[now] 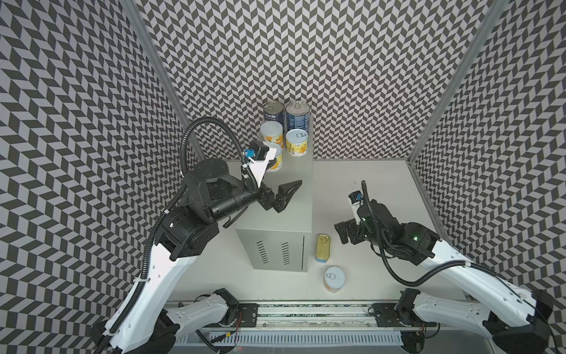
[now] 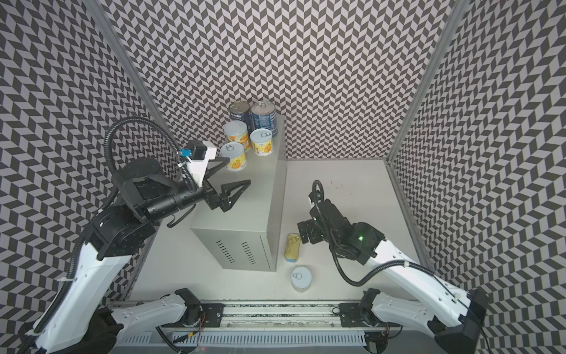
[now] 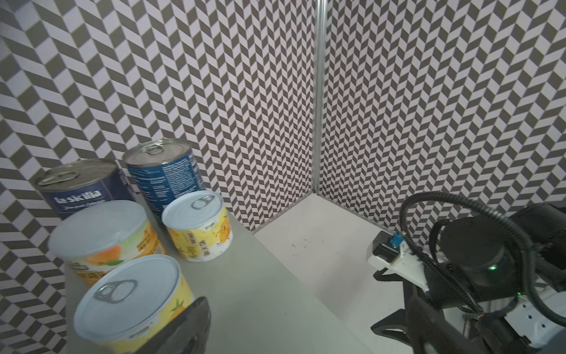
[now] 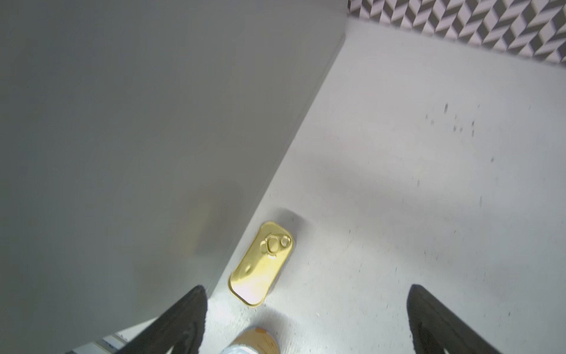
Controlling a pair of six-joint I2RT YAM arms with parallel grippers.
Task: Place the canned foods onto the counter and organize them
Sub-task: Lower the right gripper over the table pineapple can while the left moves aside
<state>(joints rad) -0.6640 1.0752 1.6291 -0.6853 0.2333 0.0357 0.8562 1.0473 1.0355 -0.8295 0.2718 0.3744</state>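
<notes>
The counter (image 1: pixel 275 214) is a tall grey box with vent slits on its front. At its far end stand two tall blue cans (image 1: pixel 273 112) (image 1: pixel 297 115) and three short yellow cans (image 2: pixel 235 131) (image 2: pixel 261 142) (image 2: pixel 234 156). My left gripper (image 2: pixel 239 170) hovers open over the counter top, beside the nearest yellow can (image 3: pixel 128 300) and holding nothing. On the white table, a gold-topped tin (image 1: pixel 323 247) sits against the counter's right side. A fourth yellow can (image 1: pixel 333 278) stands nearer the front. My right gripper (image 4: pixel 306 291) is open above the table, just right of the gold tin (image 4: pixel 262 263).
Patterned walls (image 1: pixel 367 76) close in the table on three sides, with metal corner posts (image 1: pixel 444 101). The near half of the counter top (image 2: pixel 245 214) is bare. A rail with both arm bases (image 1: pixel 306 315) runs along the front edge.
</notes>
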